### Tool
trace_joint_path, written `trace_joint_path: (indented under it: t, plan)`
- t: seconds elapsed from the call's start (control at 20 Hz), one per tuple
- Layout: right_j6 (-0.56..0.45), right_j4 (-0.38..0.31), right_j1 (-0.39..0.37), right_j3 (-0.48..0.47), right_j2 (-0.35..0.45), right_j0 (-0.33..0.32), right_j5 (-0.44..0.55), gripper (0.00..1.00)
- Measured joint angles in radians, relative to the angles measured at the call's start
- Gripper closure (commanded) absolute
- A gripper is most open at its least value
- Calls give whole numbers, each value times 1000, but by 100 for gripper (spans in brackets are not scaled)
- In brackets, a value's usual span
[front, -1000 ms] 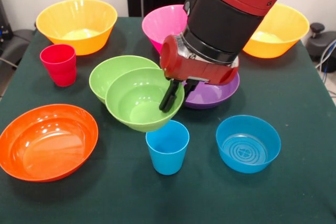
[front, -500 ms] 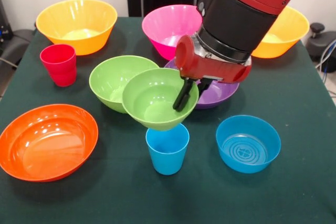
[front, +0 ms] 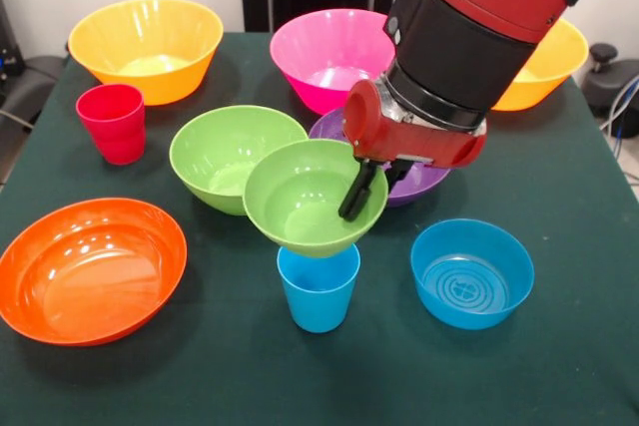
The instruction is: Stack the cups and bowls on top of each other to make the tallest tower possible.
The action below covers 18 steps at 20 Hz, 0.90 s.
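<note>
1. Hanging over the sky-blue cup, a small green bowl is pinched by its right rim in the gripper; one dark finger reaches down inside the bowl, and the jaws are clamped on the rim
2. Its bottom sits right at the cup's mouth, hiding the cup's far rim; whether the two touch cannot be told
3. The sky-blue cup stands upright near the front middle of the dark green table
4. A lime green bowl sits just left of and behind the held bowl, which overlaps its right edge
5. A purple bowl lies behind and to the right, mostly hidden by the gripper's red body and the held bowl
6. A small blue bowl rests on the table to the right of the cup, apart from it, with ridged rings on its floor
7. A wide orange bowl lies at the near left, well apart from the cup
8. A red cup stands upright at the left, behind the orange bowl
9. At the far side are a yellow-orange bowl on the left, a pink bowl in the middle and a second yellow-orange bowl on the right, partly covered by the red and black arm
10. Every bowl sits mouth up, and none on the table is nested in another
</note>
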Motion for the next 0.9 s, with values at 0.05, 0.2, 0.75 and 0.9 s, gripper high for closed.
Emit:
trace_joint_path:
  t: [0.05, 0.2, 0.75, 0.9]
  plan:
    - [0, 0, 4, -5, 0, 0, 0, 100]
    - [0, 0, 10, -13, 0, 0, 0, 100]
    - [0, 0, 28, -25, 0, 0, 0, 100]
    - [0, 0, 29, -25, 0, 0, -1, 100]
